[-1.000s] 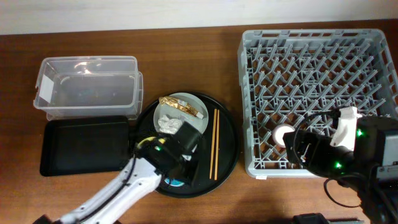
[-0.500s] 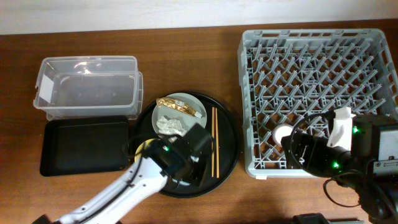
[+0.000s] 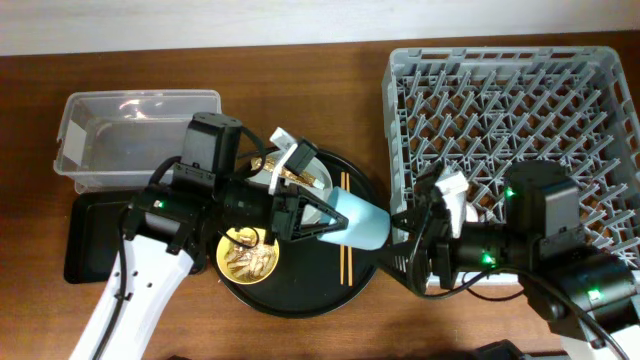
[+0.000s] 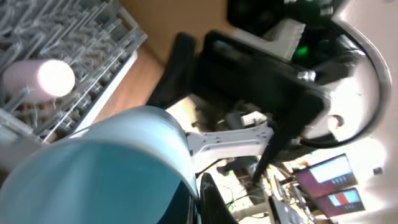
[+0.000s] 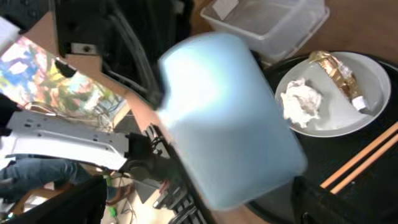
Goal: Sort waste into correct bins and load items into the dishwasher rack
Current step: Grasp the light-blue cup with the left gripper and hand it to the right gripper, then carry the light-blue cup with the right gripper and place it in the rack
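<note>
My left arm (image 3: 150,270) comes up from the near edge of the desk (image 3: 300,90), crosses the flat black tray (image 3: 95,240) and bends at the wrist so the left tool (image 3: 322,222) points right. It is pinching the light-blue cup (image 3: 362,224), held on its side above the round black tray (image 3: 310,290), just left of the dishwasher rack (image 3: 520,90).

My right arm (image 3: 560,270) reaches left across the rack's near corner, and the right tool (image 3: 408,240) sits just off the cup's other end. In the right wrist view its fingers (image 5: 339,199) are spread wide at the lower corners, clear of the cup.

Below the left tool, the yellow bowl (image 3: 268,270) sits on the round tray with food scraps (image 3: 243,252) inside. The plate (image 5: 348,106) carries the napkin (image 5: 301,101) and the wrapper (image 5: 336,73), with the chopsticks (image 5: 364,155) lying beside it. The clear tub (image 3: 110,140) stands behind the flat tray. The pink cup (image 4: 40,76) is in the rack.
</note>
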Robot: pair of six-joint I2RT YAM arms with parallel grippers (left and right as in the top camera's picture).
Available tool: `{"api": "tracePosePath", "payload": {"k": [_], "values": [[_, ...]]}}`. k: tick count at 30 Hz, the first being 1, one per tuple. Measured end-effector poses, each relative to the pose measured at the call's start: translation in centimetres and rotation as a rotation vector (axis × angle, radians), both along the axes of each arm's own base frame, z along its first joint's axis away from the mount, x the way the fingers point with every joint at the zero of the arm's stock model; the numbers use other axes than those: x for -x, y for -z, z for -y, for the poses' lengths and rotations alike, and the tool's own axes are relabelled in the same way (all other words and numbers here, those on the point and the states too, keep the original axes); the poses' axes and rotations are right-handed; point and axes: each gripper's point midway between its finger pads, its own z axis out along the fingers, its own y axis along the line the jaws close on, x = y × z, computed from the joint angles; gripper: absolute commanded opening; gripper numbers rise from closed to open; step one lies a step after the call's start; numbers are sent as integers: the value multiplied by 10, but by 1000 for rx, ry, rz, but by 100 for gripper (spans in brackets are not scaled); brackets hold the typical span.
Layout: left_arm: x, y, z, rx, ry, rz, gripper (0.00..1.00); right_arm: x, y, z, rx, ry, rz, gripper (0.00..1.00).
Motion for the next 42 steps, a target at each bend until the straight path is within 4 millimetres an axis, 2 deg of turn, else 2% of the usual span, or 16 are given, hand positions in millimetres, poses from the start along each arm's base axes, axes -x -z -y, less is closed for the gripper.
{"api": "tracePosePath", "payload": {"k": [2, 6, 8, 9, 10, 15, 17, 21, 25, 29, 31, 35, 36, 37, 39, 42], "values": [[0, -10, -1, 52, 28, 41, 0, -4, 5, -5, -4, -19, -34, 83], [-3, -10, -4, 59, 21, 47, 0, -14, 9, -10, -14, -26, -61, 77], [-4, -11, -6, 63, 16, 49, 0, -17, 8, -11, -18, -23, -54, 80], [-4, -11, -6, 65, 17, 52, 0, -18, 7, -11, -21, -21, -46, 88], [-4, -11, -6, 66, 16, 55, 0, -19, 6, -11, -24, -22, -39, 90], [-7, -10, -7, 60, 7, 61, 0, -19, 8, -11, -16, -15, -40, 91], [4, -16, -3, 90, 55, 52, 0, -23, 12, -10, 4, -5, -38, 90], [5, -16, -3, 94, 64, 46, 0, -24, 14, -10, 17, 0, -31, 90], [7, -17, -3, 101, 72, 44, 0, -24, 3, -9, -32, -49, 28, 90], [15, -23, -3, 134, 114, 29, 0, -20, -12, -16, -101, -131, 87, 81], [16, -24, -3, 139, 121, 28, 0, -18, -13, -18, -121, -155, 84, 70], [15, -24, -3, 138, 119, 33, 0, -14, -12, -19, -142, -183, 47, 64], [15, -24, -2, 139, 119, 37, 0, -13, -11, -19, -142, -183, 37, 65], [15, -25, -2, 140, 119, 41, 0, -12, -11, -19, -140, -182, 29, 76], [15, -24, -1, 139, 121, 45, 0, -11, -8, -17, -127, -173, 12, 89], [15, -28, -1, 158, 133, 80, 0, -10, 2, -14, -90, -149, -14, 91]]}}
